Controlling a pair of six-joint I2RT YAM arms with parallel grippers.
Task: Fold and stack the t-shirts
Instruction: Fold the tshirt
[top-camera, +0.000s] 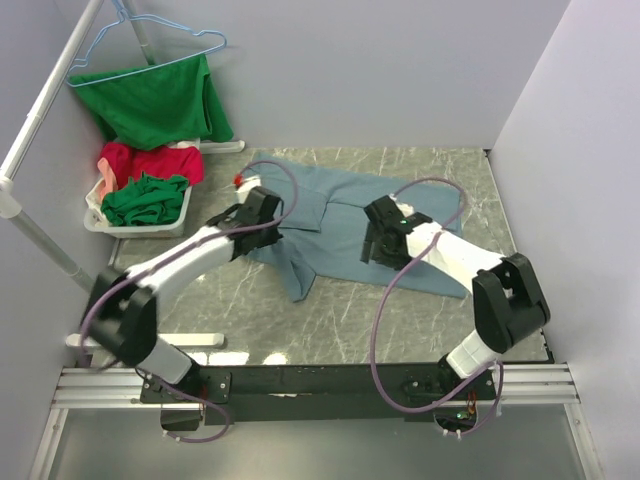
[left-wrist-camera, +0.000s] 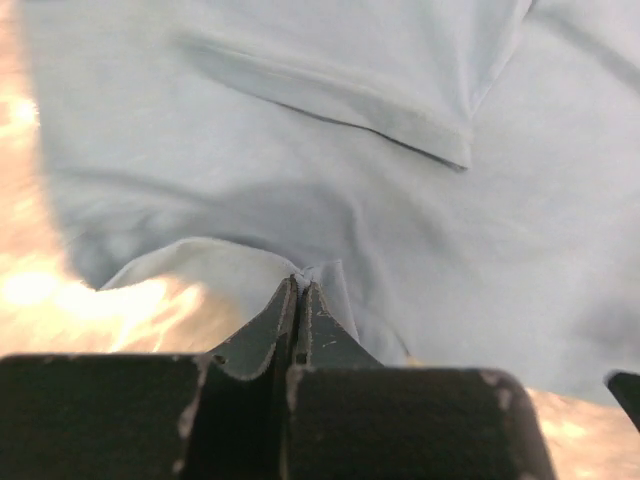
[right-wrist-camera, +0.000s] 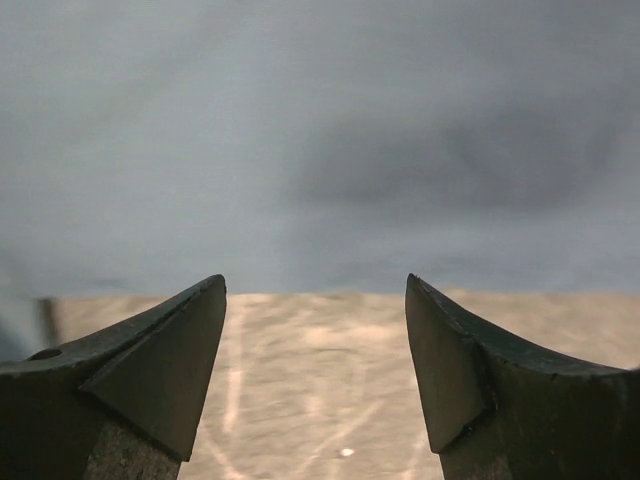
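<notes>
Robotics lab test cell seen from above: a marble-patterned bench (top-camera: 400, 320) boxed in by plain pale partition walls (top-camera: 380, 70). A left arm (top-camera: 180, 262) and a right arm (top-camera: 460, 262), black and white and trailing purple cables (top-camera: 374, 330), are bolted to a metal rail (top-camera: 540, 385) along the bottom of the frame. Laundry sits in this bare setup: a grey-blue t-shirt (top-camera: 340, 200) spread at centre, a green t-shirt (top-camera: 155, 105) on a blue wire hanger (top-camera: 150, 62) by a white pipe frame (top-camera: 35, 125) at upper left, and below it a white basket (top-camera: 140, 228) of red and green t-shirts (top-camera: 150, 185).
</notes>
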